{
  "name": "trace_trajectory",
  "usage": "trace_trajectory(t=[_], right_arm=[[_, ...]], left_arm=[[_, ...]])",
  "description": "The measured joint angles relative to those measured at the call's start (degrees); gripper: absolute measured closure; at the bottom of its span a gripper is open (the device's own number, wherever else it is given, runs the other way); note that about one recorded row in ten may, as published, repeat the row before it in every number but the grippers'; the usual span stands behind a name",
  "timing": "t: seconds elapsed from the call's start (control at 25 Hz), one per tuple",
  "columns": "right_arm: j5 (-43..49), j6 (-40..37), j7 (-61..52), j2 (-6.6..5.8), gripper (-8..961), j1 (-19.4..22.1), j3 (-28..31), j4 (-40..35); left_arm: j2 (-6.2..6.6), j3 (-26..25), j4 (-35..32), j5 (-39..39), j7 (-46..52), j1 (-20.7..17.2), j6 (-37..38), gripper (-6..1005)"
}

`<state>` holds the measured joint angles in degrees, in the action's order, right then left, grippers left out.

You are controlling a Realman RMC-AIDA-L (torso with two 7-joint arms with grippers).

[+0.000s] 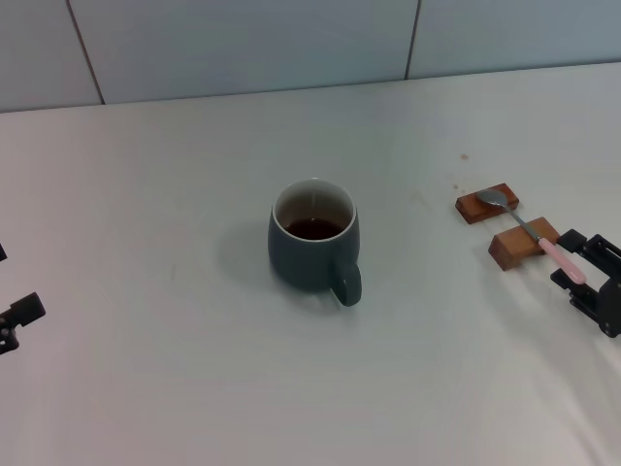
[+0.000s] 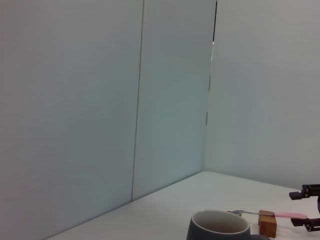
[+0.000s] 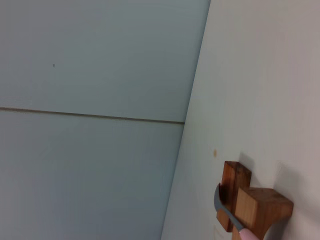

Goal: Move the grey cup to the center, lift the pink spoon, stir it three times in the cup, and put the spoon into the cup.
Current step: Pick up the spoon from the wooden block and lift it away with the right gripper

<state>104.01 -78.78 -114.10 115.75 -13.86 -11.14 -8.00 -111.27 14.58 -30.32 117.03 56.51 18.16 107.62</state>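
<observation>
The grey cup (image 1: pixel 312 254) stands upright at the table's middle with dark liquid inside and its handle toward me. Its rim shows in the left wrist view (image 2: pixel 220 230). The pink spoon (image 1: pixel 529 231) lies across two wooden blocks at the right, bowl on the far block, pink handle pointing toward me. It also shows in the left wrist view (image 2: pixel 285 215) and the right wrist view (image 3: pixel 225 210). My right gripper (image 1: pixel 582 272) is open, with its fingers on either side of the handle's end. My left gripper (image 1: pixel 8 286) is open and empty at the table's left edge.
The far wooden block (image 1: pixel 487 204) and the near wooden block (image 1: pixel 522 243) carry the spoon. A tiled wall (image 1: pixel 291 39) runs along the back of the white table (image 1: pixel 175 194).
</observation>
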Motion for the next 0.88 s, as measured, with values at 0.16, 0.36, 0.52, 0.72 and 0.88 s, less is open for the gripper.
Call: trace_trajectory(t=[0.16, 0.36, 0.52, 0.72, 0.88], right_arm=[[0.0, 0.04, -0.01, -0.01, 331, 0.12, 0.33, 0.0], [-0.06, 0.07, -0.03, -0.08, 338, 0.11, 0.39, 0.0], [-0.15, 0.14, -0.04, -0.1, 343, 0.04, 0.42, 0.0], [-0.15, 1.09, -0.68, -0.07, 349, -0.02, 0.42, 0.0], [-0.36, 1.22, -0.71, 0.02, 476, 0.08, 0.51, 0.0]], left_arm=[[-0.01, 0.0, 0.0, -0.2, 0.0, 0.01, 0.1, 170], [-0.06, 0.0, 0.0, -0.46, 0.02, 0.03, 0.21, 170], [-0.08, 0.01, 0.0, -0.5, 0.04, 0.04, 0.25, 170], [-0.09, 0.0, 0.0, -0.6, 0.02, 0.04, 0.25, 170], [-0.09, 0.01, 0.0, -0.67, 0.01, 0.04, 0.25, 170]])
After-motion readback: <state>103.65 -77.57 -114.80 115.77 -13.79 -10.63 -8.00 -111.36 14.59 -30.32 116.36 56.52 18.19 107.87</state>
